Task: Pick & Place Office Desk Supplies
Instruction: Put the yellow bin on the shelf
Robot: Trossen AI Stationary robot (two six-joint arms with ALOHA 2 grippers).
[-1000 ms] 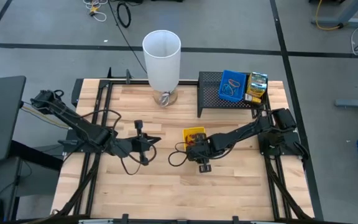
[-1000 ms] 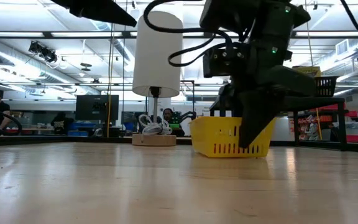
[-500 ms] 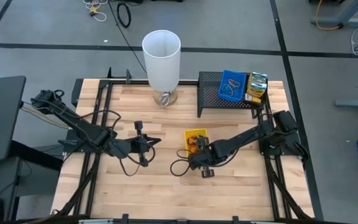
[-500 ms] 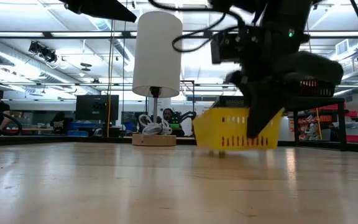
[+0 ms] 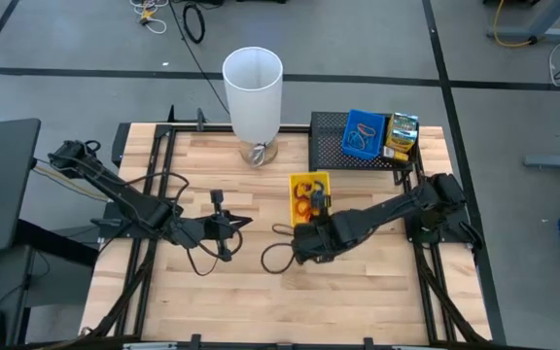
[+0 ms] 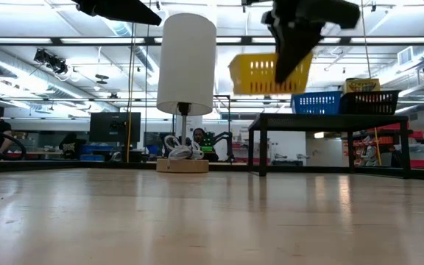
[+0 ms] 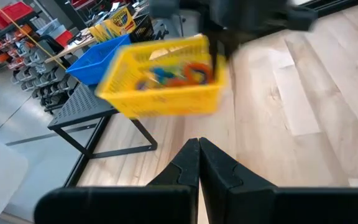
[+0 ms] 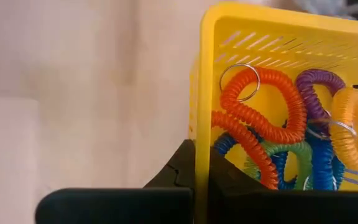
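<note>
A: From above, where do things stand?

B: The blue tray (image 5: pixel 363 132) and a printed box (image 5: pixel 401 136) already sit on the black rack (image 5: pixel 331 156). The yellow tray (image 5: pixel 308 193) is between table centre and that rack, with the right gripper (image 5: pixel 309 226) at its near end. The left gripper (image 5: pixel 244 221) waits over the left half of the table.

A: And at table height?

B: The yellow tray (image 6: pixel 265 73) hangs clear of the wood, about level with the rack top, so it looks mid-carry, not yet set down.

A: The left wrist camera?

B: The left gripper's (image 7: pixel 199 163) fingers are pressed together on nothing. The yellow tray (image 7: pixel 166 93) shows blurred in the air, loops inside.

A: The right wrist?

B: The right gripper (image 8: pixel 199 168) pinches the yellow tray's wall (image 8: pixel 201 93), and the coiled loops (image 8: pixel 272 118) lie inside. Other supplies may remain, but I can't tell.
</note>
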